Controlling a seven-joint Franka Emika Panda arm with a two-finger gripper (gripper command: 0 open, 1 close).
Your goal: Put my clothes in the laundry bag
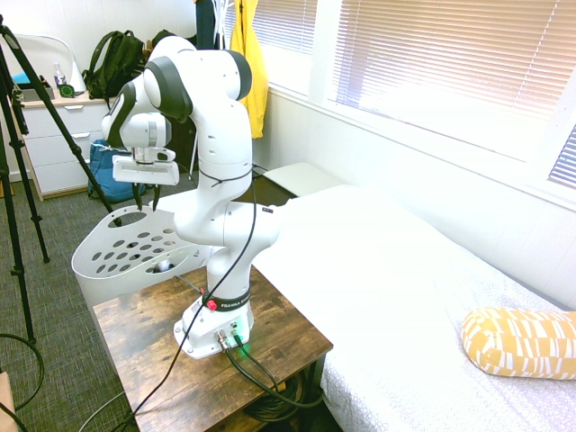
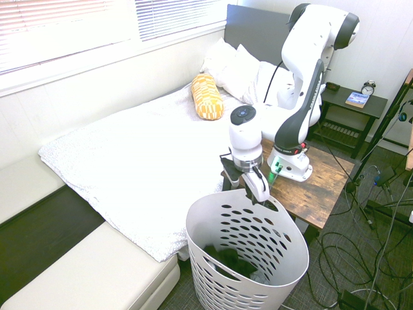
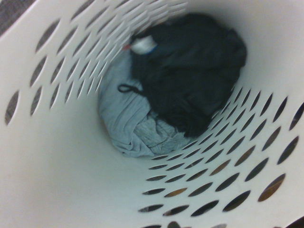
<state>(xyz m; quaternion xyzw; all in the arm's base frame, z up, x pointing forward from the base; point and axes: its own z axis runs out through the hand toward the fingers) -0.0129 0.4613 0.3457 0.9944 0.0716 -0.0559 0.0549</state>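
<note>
Though my claw [image 2: 245,186] hung just above the rim of the laundry bag [image 2: 284,252], its fingers were parted and empty; the black clothes [image 3: 190,71] already lay at the bottom, so I judged only withdrawal remained.

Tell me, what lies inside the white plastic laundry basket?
In the white plastic laundry basket lies a crumpled black fabric garment with a white tag, partly on top of a light grey-blue cloth. Whatever is beneath them is covered.
</note>
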